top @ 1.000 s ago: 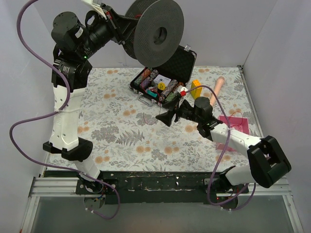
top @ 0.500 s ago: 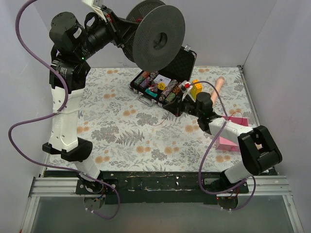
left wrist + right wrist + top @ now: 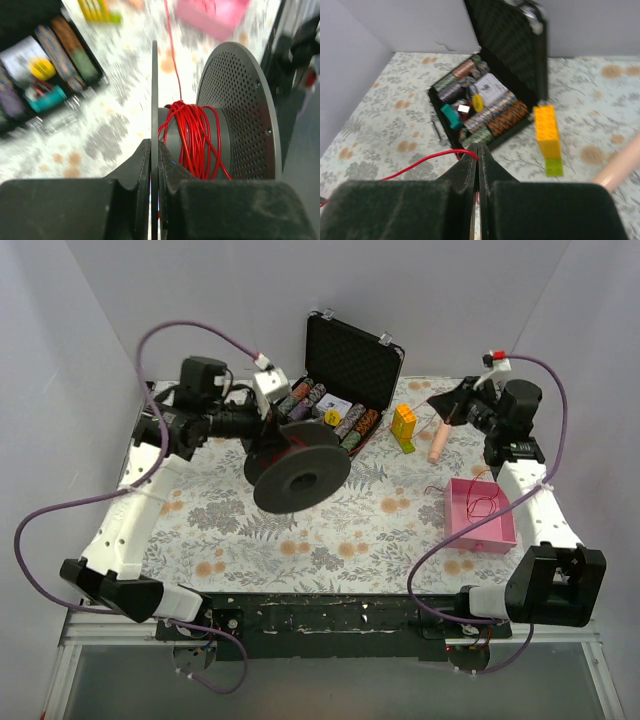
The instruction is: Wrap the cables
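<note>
A dark grey spool (image 3: 300,475) hangs over the middle of the table. My left gripper (image 3: 272,432) is shut on its thin flange (image 3: 154,100), one jaw on each side. The cables are one thin red wire (image 3: 192,132). Part of it is wound on the spool's hub, and a strand runs off toward my right gripper. A loose length of red wire (image 3: 485,502) lies in a pink tray (image 3: 503,532). At the back right, my right gripper (image 3: 436,402) is shut on the red wire (image 3: 420,165), which curves out to the left of its tips (image 3: 478,150).
An open black case (image 3: 345,360) of chips stands at the back centre. A yellow-and-green brick (image 3: 403,425) and a peach cylinder (image 3: 440,440) lie between the case and my right gripper. White walls close the table on three sides.
My left arm has brought the spool down from high at the back to just over mid-table. My right gripper has shut on the red wire and swung from mid-table to the back right.
</note>
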Controlling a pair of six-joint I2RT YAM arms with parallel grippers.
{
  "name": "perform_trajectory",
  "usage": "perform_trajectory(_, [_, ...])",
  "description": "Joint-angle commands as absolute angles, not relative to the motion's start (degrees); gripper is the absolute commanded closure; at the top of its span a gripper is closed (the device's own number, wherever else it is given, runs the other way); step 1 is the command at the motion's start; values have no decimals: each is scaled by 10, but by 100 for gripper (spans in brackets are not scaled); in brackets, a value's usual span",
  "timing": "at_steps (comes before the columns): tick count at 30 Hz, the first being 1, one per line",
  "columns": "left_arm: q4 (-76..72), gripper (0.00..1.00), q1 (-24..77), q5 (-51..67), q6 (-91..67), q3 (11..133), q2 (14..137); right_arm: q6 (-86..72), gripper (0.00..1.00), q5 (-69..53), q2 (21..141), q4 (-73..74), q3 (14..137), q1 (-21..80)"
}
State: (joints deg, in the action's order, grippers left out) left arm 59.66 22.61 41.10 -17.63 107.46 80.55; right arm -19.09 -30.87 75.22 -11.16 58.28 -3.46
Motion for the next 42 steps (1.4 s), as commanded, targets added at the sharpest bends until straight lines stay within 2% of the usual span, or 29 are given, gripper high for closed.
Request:
perform_trajectory(1, [626,100,257,391,-62,930,781,-154,99,-301,756,44,719,71])
perform_trajectory(8, [438,100,279,189,-121,772,780,-192,99,-230,808,134,915,188])
perform_trajectory(14, [272,100,267,77,-239,750,802,-164,99,-214,959,302,1196,333])
perform_trajectory(18, [198,100,229,34,-293,763,832,-150,99,-168,1003,334,1273,391])
perform_trajectory(24, [95,100,200,-33,-350,793,884,-185,99,-226,1004,288,1250,446])
perform_trajectory(31, [76,100,164,-21,-452,926,940,-286,99,-334,960,82,1059,507])
perform_trajectory(35, [98,100,137,20,-504,1010,957,-311,99,-373,948,8,958,521])
perform_trajectory(42, [159,100,109,107,-543,1136,941,-301,99,-366,933,-90,795,502])
